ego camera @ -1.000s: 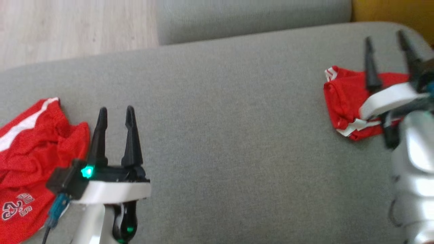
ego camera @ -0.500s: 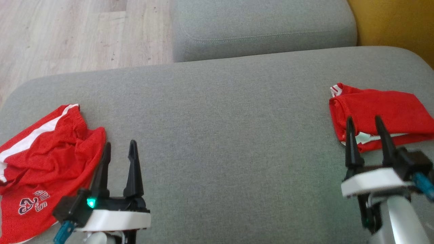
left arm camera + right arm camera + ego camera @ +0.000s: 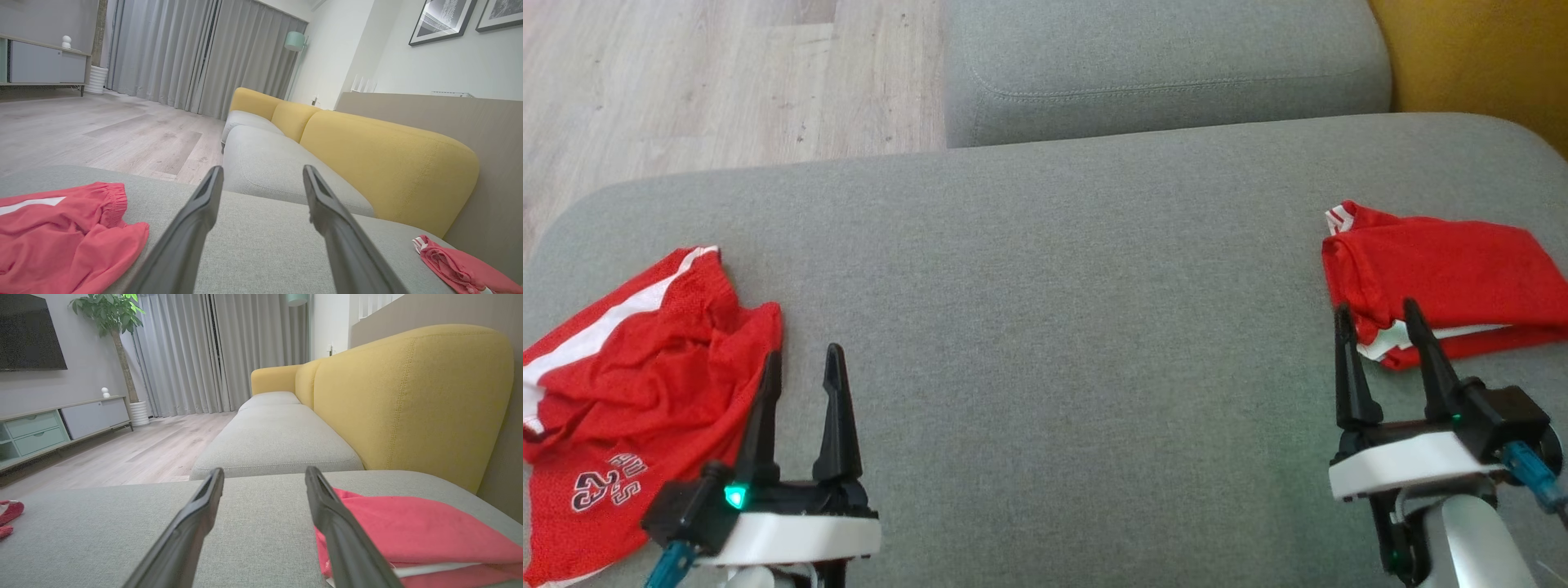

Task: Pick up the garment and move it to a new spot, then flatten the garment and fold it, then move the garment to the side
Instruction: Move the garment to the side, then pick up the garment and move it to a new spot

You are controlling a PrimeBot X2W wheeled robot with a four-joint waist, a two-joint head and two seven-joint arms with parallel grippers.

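Left pincer, right pincer: spread wide, holding nothing. Just beside the left one, on the grey sofa cushion: crumpled red shorts. Looks light, limp, slippery mesh; likely best pinched at the elastic waistband, away from the bunched middle.

Two red garments lie here: one crumpled garment and one folded garment. There are two grippers, the left gripper and the right gripper, each with two dark fingers. Three yellow back cushions show. Two grey seat cushions are certain, with possibly a third far off. On the wall hang two framed pictures. There is one lamp and one potted plant.
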